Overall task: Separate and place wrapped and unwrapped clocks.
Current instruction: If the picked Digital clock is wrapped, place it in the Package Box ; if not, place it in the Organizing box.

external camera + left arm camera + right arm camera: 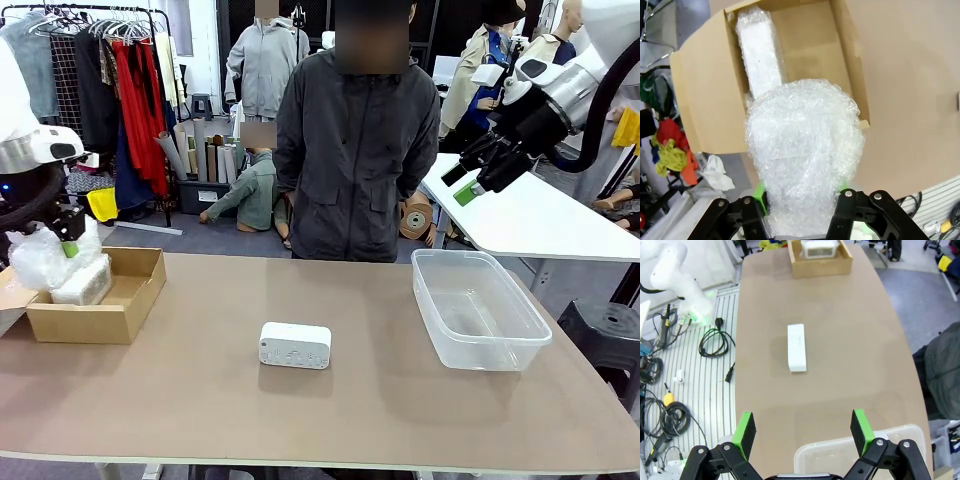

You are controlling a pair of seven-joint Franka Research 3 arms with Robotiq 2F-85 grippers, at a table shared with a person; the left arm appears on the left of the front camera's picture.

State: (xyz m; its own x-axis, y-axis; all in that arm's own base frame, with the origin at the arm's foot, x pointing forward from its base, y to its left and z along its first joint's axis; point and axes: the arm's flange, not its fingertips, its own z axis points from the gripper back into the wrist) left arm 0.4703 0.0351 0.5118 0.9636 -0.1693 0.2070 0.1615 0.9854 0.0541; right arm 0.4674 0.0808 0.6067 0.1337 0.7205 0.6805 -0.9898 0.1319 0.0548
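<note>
My left gripper (pixel 802 200) is shut on a bubble-wrapped clock (pixel 802 165), holding it above the near left corner of the brown cardboard box (pixel 135 300). In the front view that wrapped clock (pixel 38 255) hangs at the far left under the left gripper (pixel 68 245). A second wrapped clock (pixel 760 55) lies inside the box (pixel 705 85), also visible from the front (pixel 85 283). The bare white clock (pixel 295 345) lies on the table's middle, seen lengthwise from the right wrist (pixel 796 347). My right gripper (pixel 462 185) is open, high above the clear tub (pixel 478 308), with nothing between its fingers (pixel 746 429).
A person in a dark jacket (pixel 355 150) stands at the far edge behind the table. A white table (pixel 540 215) stands at the back right. Cables (pixel 715 342) lie on the floor beside the table. The clear tub's rim (pixel 850 452) shows below the right gripper.
</note>
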